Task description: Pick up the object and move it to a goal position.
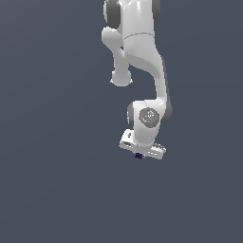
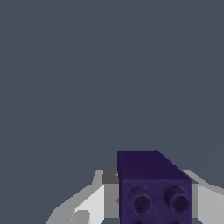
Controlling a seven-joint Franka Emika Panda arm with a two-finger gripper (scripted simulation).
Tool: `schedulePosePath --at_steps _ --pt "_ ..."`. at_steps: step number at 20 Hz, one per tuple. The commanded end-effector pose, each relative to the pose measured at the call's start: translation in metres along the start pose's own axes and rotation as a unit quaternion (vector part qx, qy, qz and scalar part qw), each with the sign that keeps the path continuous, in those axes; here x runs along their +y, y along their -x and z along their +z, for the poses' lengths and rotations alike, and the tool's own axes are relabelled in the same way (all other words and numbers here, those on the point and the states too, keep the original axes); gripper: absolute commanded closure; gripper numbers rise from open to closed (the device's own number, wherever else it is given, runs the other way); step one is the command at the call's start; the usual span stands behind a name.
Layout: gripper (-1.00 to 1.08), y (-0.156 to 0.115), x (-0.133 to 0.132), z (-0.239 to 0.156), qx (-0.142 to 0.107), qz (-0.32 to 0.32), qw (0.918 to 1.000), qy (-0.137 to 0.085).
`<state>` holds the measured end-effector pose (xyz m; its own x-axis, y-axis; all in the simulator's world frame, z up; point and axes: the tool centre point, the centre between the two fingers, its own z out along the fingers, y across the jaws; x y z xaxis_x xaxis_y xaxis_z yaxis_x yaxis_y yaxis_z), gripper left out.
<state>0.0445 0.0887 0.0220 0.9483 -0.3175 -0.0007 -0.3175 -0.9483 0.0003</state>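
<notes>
**Cube in my grip, goal not in sight**

My fingers [image 2: 154, 199] were closed on the dark purple cube [image 2: 153, 188], which sat pinched between them below my white wrist; the exterior view showed it [image 1: 138, 155] peeking out under my hand. I judged the pick done and the carry in hand. Next called for a steady move to the goal, which I could not see. Nothing else appeared around my fingers on the plain grey surface [image 1: 57, 190].

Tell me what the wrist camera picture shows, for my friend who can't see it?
A dark purple cube with round raised studs on its near face sits between the white fingers of the robot's hand, which look closed against its sides. Behind it there is only plain grey-blue background.
</notes>
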Motion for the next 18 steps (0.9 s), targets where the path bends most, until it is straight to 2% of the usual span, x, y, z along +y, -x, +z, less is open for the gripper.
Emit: schedulePosePath --at_steps 1,11,18 --pt "1.08 0.0 0.0 0.0 0.0 0.0 1.0 0.0" --pt "1.08 -0.001 -0.001 -0.003 0.0 0.0 1.0 0.0" --pt "1.08 -0.007 -0.011 -0.03 0.0 0.0 1.0 0.0"
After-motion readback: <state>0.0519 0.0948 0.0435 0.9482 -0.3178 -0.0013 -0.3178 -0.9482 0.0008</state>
